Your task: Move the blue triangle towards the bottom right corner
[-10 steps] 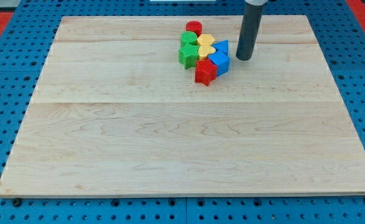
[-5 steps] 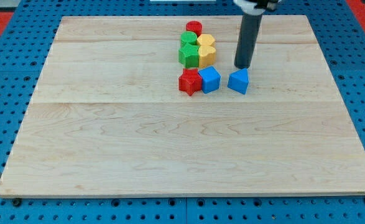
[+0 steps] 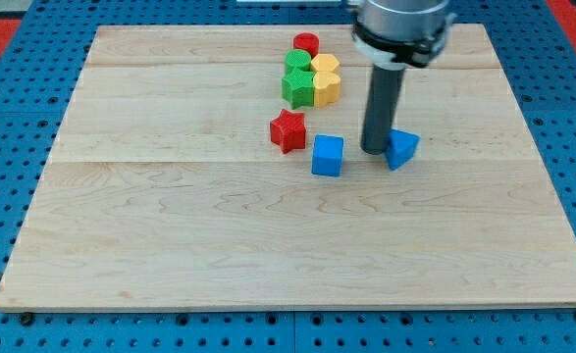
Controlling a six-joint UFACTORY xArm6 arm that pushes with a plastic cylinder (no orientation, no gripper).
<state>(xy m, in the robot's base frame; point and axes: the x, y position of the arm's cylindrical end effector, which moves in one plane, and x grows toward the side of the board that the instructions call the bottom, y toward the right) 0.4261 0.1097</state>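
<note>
Tip (image 3: 376, 149) down on table (image 3: 170, 245), touching blue triangle's (image 3: 402, 148) left side; blue cube (image 3: 328, 155) just left, red star (image 3: 288, 130) beyond. No claw on rod.

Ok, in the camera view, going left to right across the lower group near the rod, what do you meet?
Red star → blue cube → my tip → blue triangle, which sits right against my tip on the view's right. The stacked cluster nearer the view's top is left out.
</note>
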